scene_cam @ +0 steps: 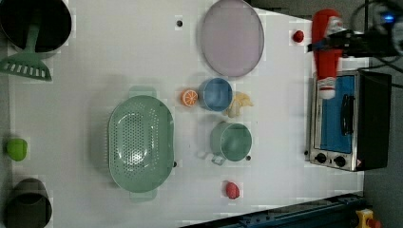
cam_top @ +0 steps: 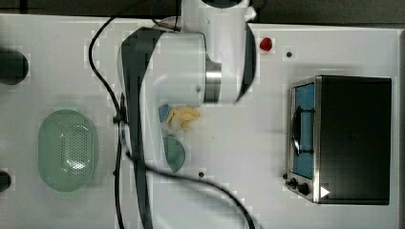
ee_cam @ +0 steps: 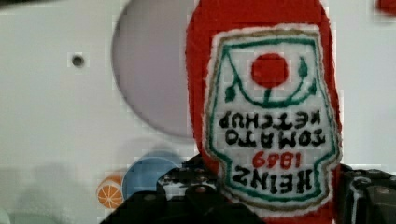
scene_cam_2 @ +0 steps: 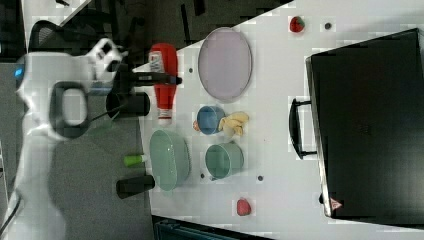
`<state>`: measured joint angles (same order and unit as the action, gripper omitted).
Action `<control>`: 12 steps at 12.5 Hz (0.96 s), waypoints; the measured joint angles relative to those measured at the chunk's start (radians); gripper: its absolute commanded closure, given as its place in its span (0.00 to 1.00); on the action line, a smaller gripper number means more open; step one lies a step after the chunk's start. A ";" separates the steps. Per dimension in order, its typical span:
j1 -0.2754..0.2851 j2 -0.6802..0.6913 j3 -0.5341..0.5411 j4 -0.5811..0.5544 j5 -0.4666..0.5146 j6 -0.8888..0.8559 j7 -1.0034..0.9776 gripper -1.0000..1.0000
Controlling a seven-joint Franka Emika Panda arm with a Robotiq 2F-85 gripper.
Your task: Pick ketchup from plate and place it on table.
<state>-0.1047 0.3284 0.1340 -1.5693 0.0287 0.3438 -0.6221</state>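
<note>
Bright even overhead light, blocky compression throughout, soft shadows on the white table [scene_cam: 119, 57], close-up ketchup [ee_cam: 271, 116] label slightly blurred

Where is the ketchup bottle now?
In the left view, the tool holds the ketchup bottle right of the plate, beside the toaster oven.

white Panda arm raised above the table, hand [scene_cam_2: 150, 79] clamped on red bottle

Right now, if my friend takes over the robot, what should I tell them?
The claw is shut on the ketchup bottle and holds it in the air.
The plate is bare, so the ketchup is off it.
Done: the pick-up.
Left: lower the bottle onto a free patch of the white table, probably near the plate, then open the claw.
</note>
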 measured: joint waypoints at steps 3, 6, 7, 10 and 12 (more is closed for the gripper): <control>-0.026 -0.140 -0.022 -0.120 0.002 0.002 0.001 0.38; -0.047 -0.190 -0.049 -0.297 -0.005 0.054 0.001 0.38; -0.046 -0.186 -0.061 -0.369 -0.005 0.098 0.001 0.38; -0.049 -0.147 -0.079 -0.575 -0.004 0.242 0.001 0.38; -0.050 -0.095 -0.075 -0.657 -0.006 0.335 0.001 0.38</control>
<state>-0.1550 0.2330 0.0595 -2.2266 0.0227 0.6787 -0.6211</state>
